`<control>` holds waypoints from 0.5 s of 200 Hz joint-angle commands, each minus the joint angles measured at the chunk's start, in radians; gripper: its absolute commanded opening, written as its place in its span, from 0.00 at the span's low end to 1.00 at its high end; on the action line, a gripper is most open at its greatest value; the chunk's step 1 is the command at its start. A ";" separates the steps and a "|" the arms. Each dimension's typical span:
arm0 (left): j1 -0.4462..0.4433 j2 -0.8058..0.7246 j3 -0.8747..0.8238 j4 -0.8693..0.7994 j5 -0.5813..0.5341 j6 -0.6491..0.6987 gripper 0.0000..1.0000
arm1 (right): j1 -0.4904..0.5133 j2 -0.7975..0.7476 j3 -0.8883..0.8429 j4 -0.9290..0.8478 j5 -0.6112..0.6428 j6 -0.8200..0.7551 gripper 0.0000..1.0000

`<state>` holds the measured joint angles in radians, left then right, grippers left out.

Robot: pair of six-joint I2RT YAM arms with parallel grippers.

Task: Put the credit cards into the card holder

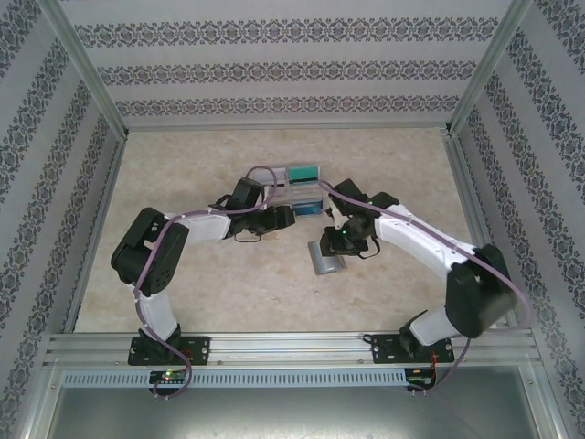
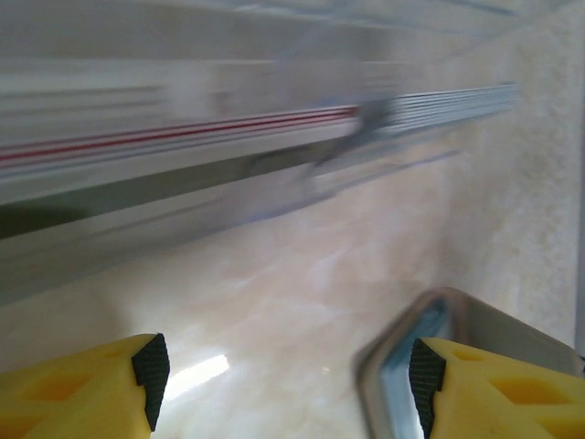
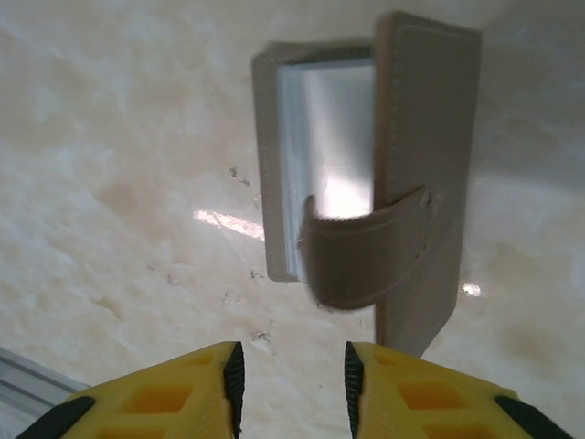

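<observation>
Holder (image 1: pixel 326 262) lies open on the counter (image 1: pixel 228 293), a little right of the middle and nearer than the rack (image 1: pixel 302 189). In the right wrist view the holder (image 3: pixel 366 183) shows a pale inside on its left half. A grey-brown flap stands on its right, with a curved strap across its lower part. No card shows in it.

The right end effector (image 1: pixel 340 242) sits over the holder's far edge in the top view. Seen from its own camera, the right end effector (image 3: pixel 291 370) has its yellow fingers (image 3: pixel 183 398) drawn near each other with a narrow gap. Nothing sits in that gap, and bare counter lies between the tips and the holder.

Cards (image 1: pixel 303 172), teal and blue, stand in the rack at the far middle of the counter. The left end effector (image 1: pixel 283 218) is just left of the rack's near part; whether it touches I cannot tell. In the left wrist view the left end effector (image 2: pixel 288 375) is spread wide, fingers (image 2: pixel 82 393) at either lower corner, gripping nothing. Beside its right finger is a rounded grey corner (image 2: pixel 411 343) with blue within, too blurred to name. Beyond it runs the blurred clear rack (image 2: pixel 183 137).
</observation>
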<state>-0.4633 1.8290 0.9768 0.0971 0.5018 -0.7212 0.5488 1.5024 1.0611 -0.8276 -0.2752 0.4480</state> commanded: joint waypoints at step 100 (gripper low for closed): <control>0.002 -0.058 0.026 -0.021 -0.035 0.007 0.74 | 0.091 0.095 0.155 -0.130 0.397 -0.119 0.49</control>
<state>-0.4625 1.7817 0.9745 0.0906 0.4740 -0.7269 0.5823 1.5768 1.1748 -0.9127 0.0605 0.3965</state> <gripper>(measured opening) 0.736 0.441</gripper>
